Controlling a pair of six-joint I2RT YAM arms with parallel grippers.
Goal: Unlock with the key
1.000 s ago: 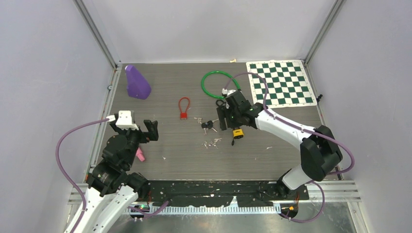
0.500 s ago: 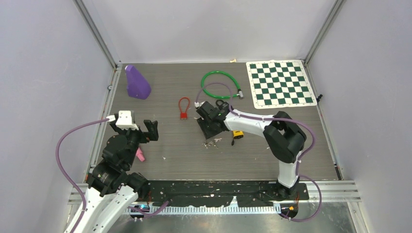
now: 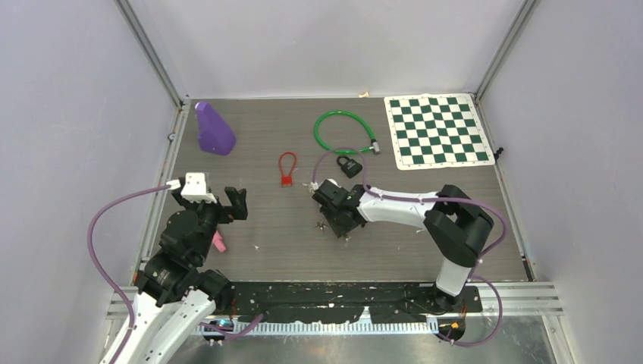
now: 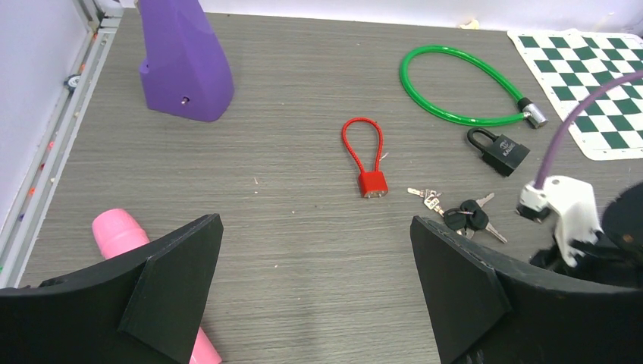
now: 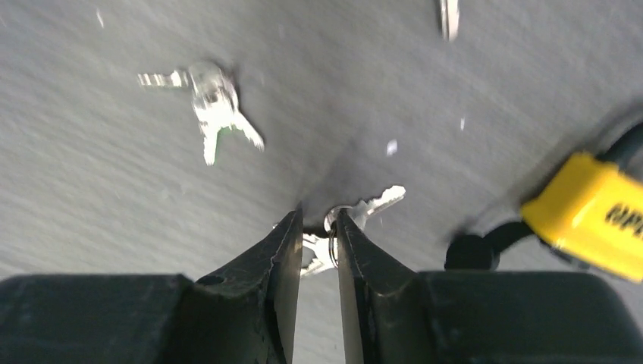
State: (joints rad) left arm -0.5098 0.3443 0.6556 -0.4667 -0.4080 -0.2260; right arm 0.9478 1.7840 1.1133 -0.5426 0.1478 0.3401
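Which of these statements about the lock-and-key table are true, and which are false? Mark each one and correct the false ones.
1. The left gripper stands wide open with nothing between its fingers. True.
2. The black padlock lies on the chessboard mat. False: it lies on the bare table, off the mat, near the metal end of the green cable lock.
3. The right gripper is down at the table with a bunch of silver keys at its fingertips. True.
4. The left gripper holds the red cable lock. False: the red cable lock lies flat on the table, apart from both grippers.
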